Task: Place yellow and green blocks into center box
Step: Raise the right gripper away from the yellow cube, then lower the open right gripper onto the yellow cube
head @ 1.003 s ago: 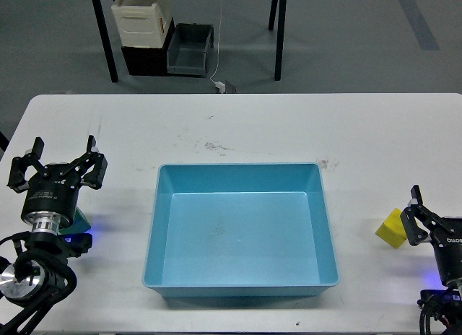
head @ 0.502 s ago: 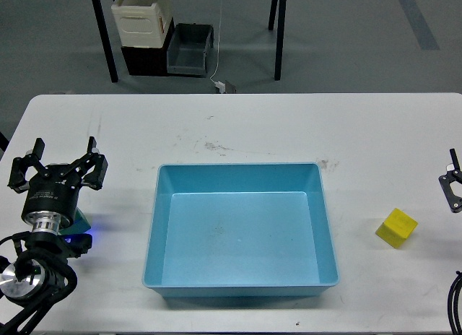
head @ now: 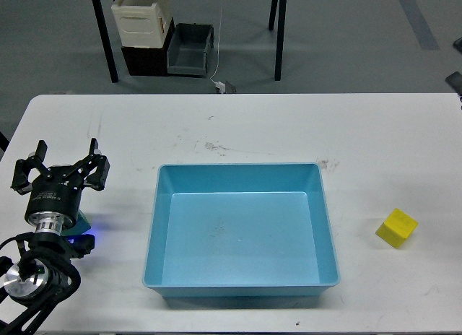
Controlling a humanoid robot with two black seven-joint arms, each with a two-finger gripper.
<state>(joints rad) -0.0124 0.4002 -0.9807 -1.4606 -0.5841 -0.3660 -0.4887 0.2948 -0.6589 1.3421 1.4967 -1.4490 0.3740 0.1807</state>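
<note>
The blue center box (head: 238,167) sits open and empty in the middle of the white table. A yellow block (head: 397,227) lies on the table to its right. A green block (head: 84,221) shows only as a sliver under my left gripper (head: 62,159), which stands open well above it at the left. Only dark tips of my right gripper (head: 457,64) show at the right edge, far above the yellow block; I cannot tell how its jaws stand.
The white table (head: 238,125) has scuff marks behind the box. Beyond its far edge stand black table legs (head: 105,39), a cream crate (head: 142,17) and a grey bin (head: 190,49) on the floor.
My right gripper has pulled away from the yellow block, up and off to the right edge. The block is now fully uncovered. My left arm shifted very slightly.
</note>
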